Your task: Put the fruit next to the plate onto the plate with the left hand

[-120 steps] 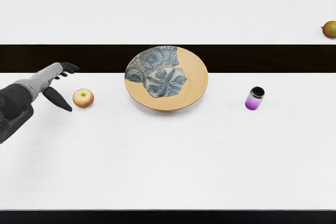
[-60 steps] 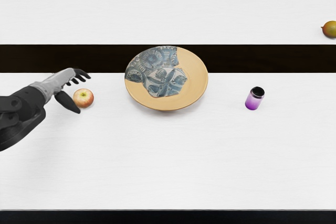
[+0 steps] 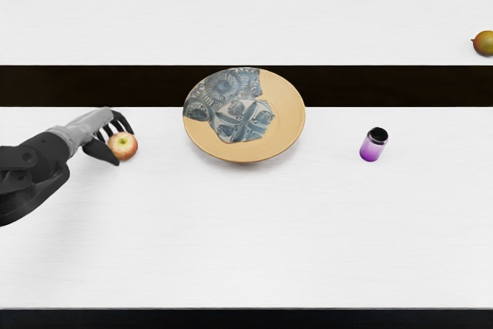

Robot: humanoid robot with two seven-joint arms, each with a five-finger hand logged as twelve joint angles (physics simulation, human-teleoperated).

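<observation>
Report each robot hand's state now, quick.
Left robot hand: fingers closing around the apple.
Right robot hand: not in view.

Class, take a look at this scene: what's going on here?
A robot's left hand is at the apple, close against its left side; whether it grips it is unclear. The apple lies on the table just left of the plate, not yet on it. A purple jar stands right of the plate, and another fruit sits far off at the right edge. The right arm is out of view.
</observation>
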